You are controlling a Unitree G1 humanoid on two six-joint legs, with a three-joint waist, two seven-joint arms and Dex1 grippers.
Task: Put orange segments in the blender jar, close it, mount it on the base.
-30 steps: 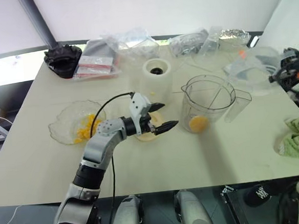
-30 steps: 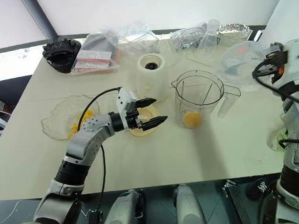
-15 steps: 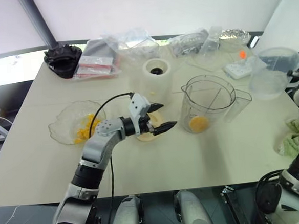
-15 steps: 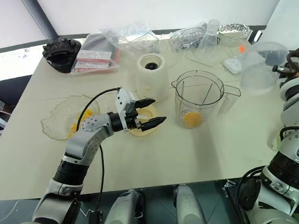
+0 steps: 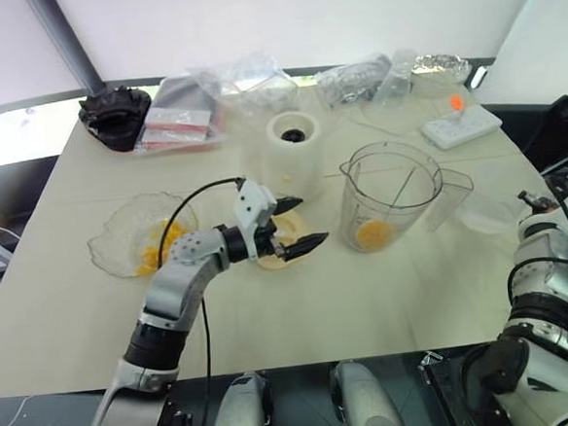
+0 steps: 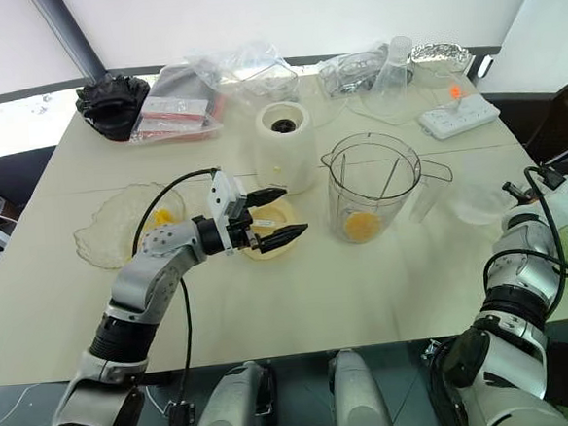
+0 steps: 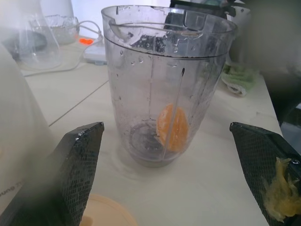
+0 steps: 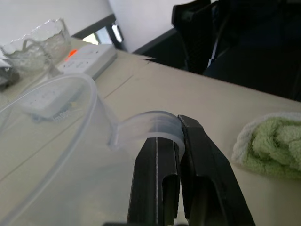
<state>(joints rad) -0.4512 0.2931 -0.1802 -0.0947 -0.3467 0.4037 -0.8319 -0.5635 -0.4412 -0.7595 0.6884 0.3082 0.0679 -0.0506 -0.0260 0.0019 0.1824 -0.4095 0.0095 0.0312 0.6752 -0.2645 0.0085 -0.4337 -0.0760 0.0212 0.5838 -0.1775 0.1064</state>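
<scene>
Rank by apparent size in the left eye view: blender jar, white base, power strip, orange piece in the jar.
1. blender jar
2. base, though it sits farther back, so the gap is unsure
3. power strip
4. orange piece

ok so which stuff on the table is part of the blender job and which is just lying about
Job: blender jar; orange segments in the crinkled dish; base; flat cream lid.
Lying about: power strip; green cloth; plastic bags; black object.
</scene>
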